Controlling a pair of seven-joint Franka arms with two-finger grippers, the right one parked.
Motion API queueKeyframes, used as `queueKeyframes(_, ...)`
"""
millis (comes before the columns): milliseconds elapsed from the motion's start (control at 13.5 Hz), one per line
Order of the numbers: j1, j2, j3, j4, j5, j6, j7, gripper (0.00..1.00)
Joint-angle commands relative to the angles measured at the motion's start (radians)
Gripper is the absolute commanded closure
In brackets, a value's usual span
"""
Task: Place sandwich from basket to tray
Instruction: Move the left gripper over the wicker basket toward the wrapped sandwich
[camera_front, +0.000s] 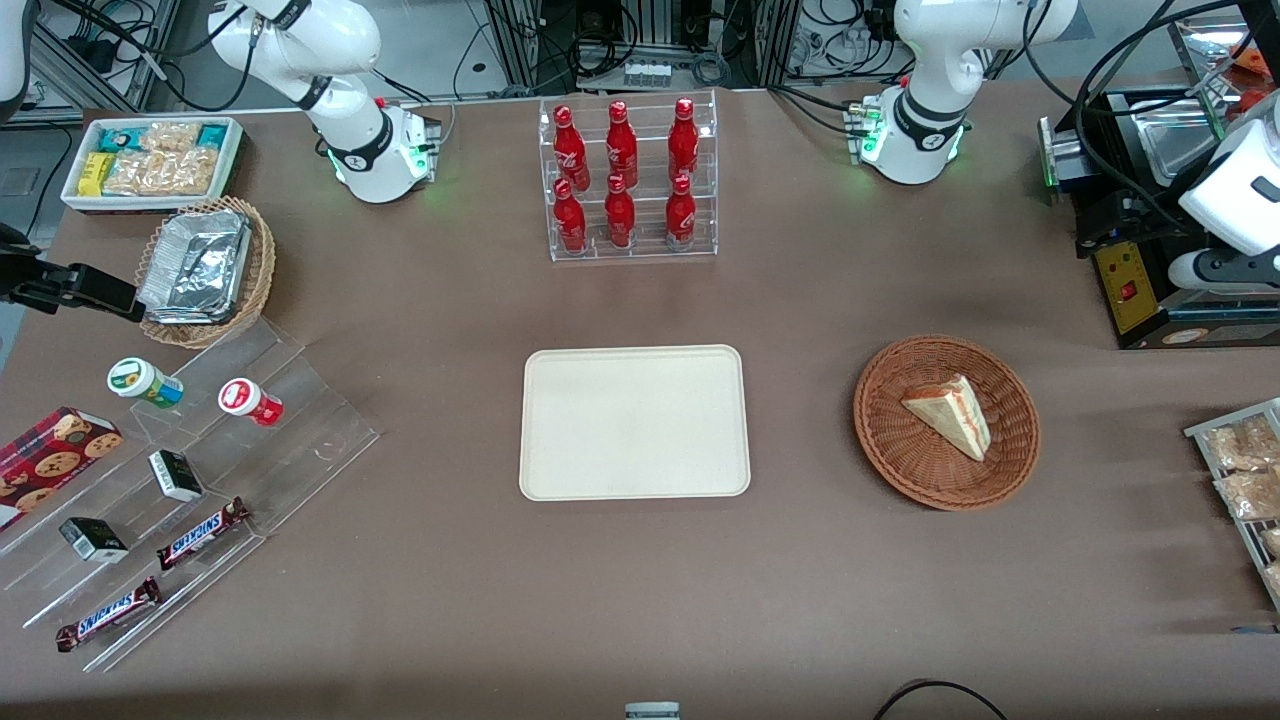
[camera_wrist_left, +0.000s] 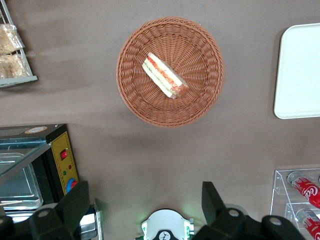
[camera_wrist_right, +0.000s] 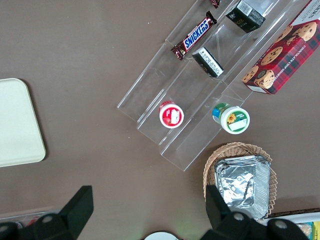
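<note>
Sandwich seen lying in the wicker basket, tray bare.

The sandwich (camera_front: 949, 412) is shown inside the round basket (camera_front: 1013, 465), at the right of the front view, with the tray (camera_front: 634, 422) at frame centre. The gripper (camera_wrist_left: 145, 202) is held high above the table, its fingers (camera_wrist_left: 76, 202) spread apart and holding nothing.

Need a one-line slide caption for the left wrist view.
Open gripper high above the sandwich in its basket; tray empty.

Six red bottles (camera_front: 625, 175) in a clear rack (camera_front: 632, 245), two Snickers bars (camera_front: 203, 533) on acrylic steps (camera_front: 300, 440).
</note>
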Motion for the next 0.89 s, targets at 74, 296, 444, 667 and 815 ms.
queueKeyframes(74, 0.004, -0.014, 0.012, 0.016, -0.008, -0.033, -0.008, 0.0)
queueKeyframes(296, 0.004, 0.089, 0.013, -0.013, 0.01, 0.008, -0.024, 0.0)
queueKeyframes(444, 0.005, 0.115, 0.019, -0.115, 0.02, 0.142, -0.058, 0.0)
queueKeyframes(667, 0.002, 0.11, 0.025, -0.297, 0.018, 0.388, -0.225, 0.0)
queueKeyframes(815, -0.003, 0.112, 0.024, -0.405, 0.004, 0.54, -0.369, 0.0)
